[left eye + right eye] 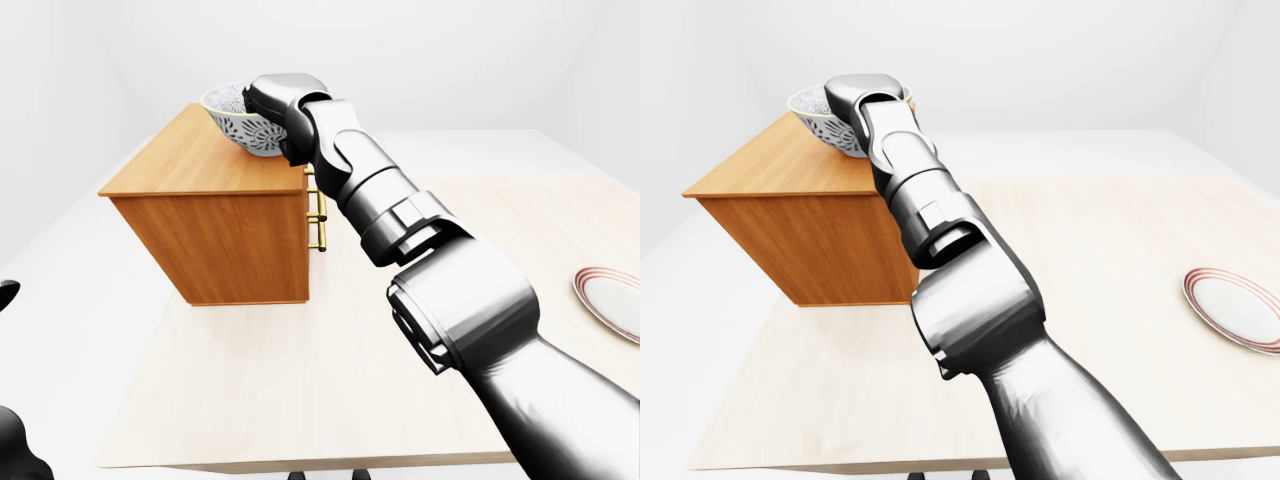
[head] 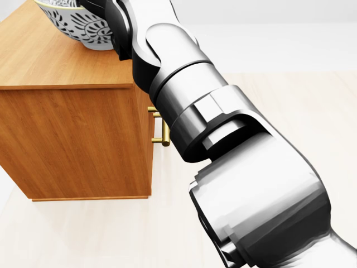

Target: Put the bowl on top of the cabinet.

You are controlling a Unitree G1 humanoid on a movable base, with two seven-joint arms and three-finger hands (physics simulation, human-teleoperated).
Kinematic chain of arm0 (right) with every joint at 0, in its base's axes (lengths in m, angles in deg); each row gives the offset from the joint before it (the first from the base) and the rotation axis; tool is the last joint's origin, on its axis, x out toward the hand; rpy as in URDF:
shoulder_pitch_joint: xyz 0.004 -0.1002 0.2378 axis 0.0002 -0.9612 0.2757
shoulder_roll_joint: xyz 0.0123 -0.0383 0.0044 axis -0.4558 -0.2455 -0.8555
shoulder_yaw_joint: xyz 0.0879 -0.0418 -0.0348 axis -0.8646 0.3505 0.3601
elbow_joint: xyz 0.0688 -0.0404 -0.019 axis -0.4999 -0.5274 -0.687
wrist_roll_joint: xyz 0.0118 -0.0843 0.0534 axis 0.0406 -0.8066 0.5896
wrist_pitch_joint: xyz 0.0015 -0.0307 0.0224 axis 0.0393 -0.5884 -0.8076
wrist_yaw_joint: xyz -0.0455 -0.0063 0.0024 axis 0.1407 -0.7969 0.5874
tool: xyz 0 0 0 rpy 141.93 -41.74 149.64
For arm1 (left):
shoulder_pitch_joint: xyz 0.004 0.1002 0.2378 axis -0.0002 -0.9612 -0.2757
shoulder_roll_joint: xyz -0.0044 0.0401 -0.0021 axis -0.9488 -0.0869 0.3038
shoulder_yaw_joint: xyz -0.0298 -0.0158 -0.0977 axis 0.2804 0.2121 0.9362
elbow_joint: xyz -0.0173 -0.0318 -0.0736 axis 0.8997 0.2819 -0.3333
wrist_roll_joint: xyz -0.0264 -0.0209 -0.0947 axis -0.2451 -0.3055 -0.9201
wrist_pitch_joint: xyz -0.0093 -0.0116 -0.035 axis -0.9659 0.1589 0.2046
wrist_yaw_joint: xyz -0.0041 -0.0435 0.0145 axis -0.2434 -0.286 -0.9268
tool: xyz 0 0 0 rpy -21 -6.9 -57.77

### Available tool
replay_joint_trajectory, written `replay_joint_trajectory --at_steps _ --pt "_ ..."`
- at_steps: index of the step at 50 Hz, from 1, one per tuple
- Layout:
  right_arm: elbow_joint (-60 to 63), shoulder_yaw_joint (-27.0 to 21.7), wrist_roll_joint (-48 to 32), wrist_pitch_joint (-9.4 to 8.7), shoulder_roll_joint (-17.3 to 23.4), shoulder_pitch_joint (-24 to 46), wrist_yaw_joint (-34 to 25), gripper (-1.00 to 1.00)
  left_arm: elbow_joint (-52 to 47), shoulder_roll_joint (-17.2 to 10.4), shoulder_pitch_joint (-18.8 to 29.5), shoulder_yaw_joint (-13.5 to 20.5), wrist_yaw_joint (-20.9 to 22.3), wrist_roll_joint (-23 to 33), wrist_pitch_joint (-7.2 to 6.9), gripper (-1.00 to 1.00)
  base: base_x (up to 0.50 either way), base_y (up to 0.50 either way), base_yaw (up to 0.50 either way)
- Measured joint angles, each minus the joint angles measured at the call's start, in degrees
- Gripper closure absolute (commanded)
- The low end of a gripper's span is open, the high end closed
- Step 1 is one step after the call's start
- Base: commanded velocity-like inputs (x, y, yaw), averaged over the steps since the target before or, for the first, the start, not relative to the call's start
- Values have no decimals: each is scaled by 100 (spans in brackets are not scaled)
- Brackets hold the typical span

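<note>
**Right hand at the cabinet top.** The right hand (image 1: 278,100) clasps the near rim of the bowl (image 1: 238,128). The bowl lies just to the hand's left in all three views, over the top of the cabinet (image 1: 220,240) near its right edge. Its base looks to meet the wood, though contact cannot be confirmed.

*Head view:* close in, a dark finger (image 2: 93,5) hooks over the rim into the bowl. The other fingers are hidden behind the wrist. One brass handle sits below the hand, beside the forearm.

*Left-eye view:* the back of the hand covers the bowl's right side. The bowl's opening shows only its patterned inner wall. Two brass handles (image 1: 320,215) sit directly below the hand. At the lower-left edge, well apart from the right hand, dark shapes mark the left hand (image 1: 15,450), and its grip cannot be told.

*Right-eye view:* the arm hides the handles. A red-ringed plate (image 1: 1232,308) lies on the table (image 1: 300,380), far to the hand's lower right.
</note>
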Motion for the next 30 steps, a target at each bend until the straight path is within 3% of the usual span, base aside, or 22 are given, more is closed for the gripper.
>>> replay_joint_trajectory --at_steps 2,3,18,30 --pt "11 -5 9 0 5 5 5 -20 4 0 0 0 1 -1 0 -100 0 0 0" --pt "20 -2 16 0 8 12 22 -100 4 0 -1 -1 1 -1 0 -100 0 0 0" --pt "71 -29 170 0 -23 171 238 -100 -35 12 -12 -10 -11 -7 0 -100 0 0 0" --pt "136 -120 532 0 -213 717 206 -100 -52 45 -27 -37 11 10 0 -100 0 0 0"
